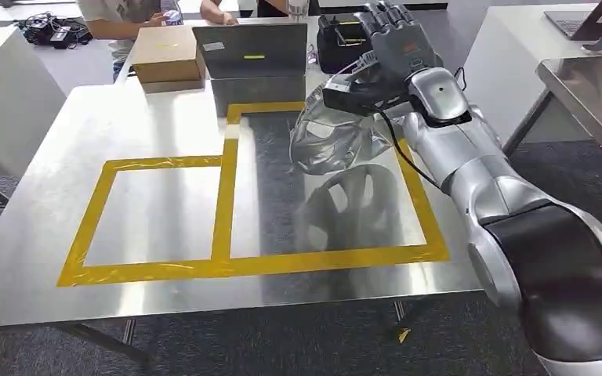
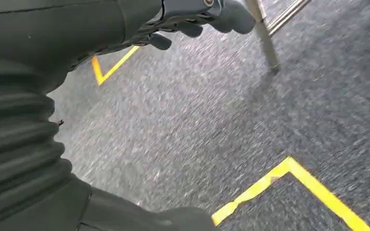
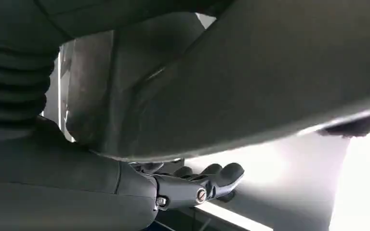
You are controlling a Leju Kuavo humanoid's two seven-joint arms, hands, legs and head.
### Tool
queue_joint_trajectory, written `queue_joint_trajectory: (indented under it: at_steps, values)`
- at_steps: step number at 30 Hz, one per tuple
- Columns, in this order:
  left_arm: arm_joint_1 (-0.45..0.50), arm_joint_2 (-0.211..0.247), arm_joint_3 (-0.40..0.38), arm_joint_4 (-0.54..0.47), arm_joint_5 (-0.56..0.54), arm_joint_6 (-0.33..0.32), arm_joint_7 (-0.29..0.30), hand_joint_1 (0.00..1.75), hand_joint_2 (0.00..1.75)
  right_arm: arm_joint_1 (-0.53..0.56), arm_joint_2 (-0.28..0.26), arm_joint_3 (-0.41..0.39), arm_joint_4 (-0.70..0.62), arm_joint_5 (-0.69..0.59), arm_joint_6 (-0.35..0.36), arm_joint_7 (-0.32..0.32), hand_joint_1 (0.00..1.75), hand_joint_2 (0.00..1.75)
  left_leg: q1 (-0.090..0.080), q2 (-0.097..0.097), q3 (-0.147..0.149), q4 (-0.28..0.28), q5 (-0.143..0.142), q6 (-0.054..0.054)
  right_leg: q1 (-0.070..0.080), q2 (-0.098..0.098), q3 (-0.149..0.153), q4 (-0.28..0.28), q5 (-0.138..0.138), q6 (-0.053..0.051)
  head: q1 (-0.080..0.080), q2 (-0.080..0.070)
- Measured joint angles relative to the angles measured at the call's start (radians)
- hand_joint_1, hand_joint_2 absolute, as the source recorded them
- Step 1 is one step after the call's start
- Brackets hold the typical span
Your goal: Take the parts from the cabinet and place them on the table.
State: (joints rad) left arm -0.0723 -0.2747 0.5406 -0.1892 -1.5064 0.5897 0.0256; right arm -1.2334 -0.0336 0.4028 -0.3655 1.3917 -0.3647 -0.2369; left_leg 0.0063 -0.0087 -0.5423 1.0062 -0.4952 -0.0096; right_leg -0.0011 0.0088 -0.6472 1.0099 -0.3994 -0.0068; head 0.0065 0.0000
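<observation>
right now the right hand is raised over the far right part of the table, its dark fingers pointing up and away. just under those fingers hangs the part, a silver, shiny moulded piece that sits above the right-hand yellow tape frame, with its dark reflection on the metal below it. the part's top edge meets the underside of the hand, but from the head view i cannot tell whether the fingers are clamped on it or merely above it. in the right wrist view a broad dark curved surface crowds close to the thumb and the fingertips beside it, which lie loosely bent and not pressed on anything i can make out.

beyond the fingers stand a grey metal box, a cardboard box and a black device; a person sits at the far edge.

the left hand hangs over grey carpet marked with yellow floor tape. its fingers are curled loosely with nothing between them, and a table leg stands just past the fingertips.
</observation>
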Motion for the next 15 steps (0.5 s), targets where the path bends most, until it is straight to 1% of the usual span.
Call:
queue_joint_trajectory:
  at_steps: [6,8,12,15]
  values:
    - [-0.006,0.0,0.0,0.0,-0.009,-0.028,-0.001,0.0,0.0,-0.008,0.032,0.004,0.004,0.046,0.023,-0.006,0.0,0.0,0.0,0.001,0.002,0.0,0.0,0.0,0.001,0.0,0.0,0.0,0.0,0.0,0.0,0.0]
    - [-0.008,0.0,0.0,0.0,-0.01,-0.035,0.002,0.0,0.0,-0.012,0.042,0.007,0.003,0.055,0.02,-0.022,0.0,0.0,0.0,0.001,0.002,0.0,0.0,-0.001,0.001,0.0,0.0,0.0,0.0,0.0,0.0,0.0]
    - [-0.015,0.0,0.0,0.0,-0.014,-0.061,0.009,0.0,0.0,-0.04,0.067,0.027,0.0,0.065,0.021,-0.074,0.0,0.0,0.0,0.001,0.002,0.0,0.001,-0.001,0.001,0.0,0.0,0.0,0.0,0.0,0.0,0.0]
    - [-0.017,0.0,0.0,-0.001,-0.016,-0.063,0.002,0.0,0.0,-0.076,0.085,0.029,-0.02,0.028,0.024,-0.111,0.0,0.0,0.0,0.001,0.002,0.0,0.0,-0.001,0.001,0.0,0.0,0.0,0.0,0.0,0.0,0.0]
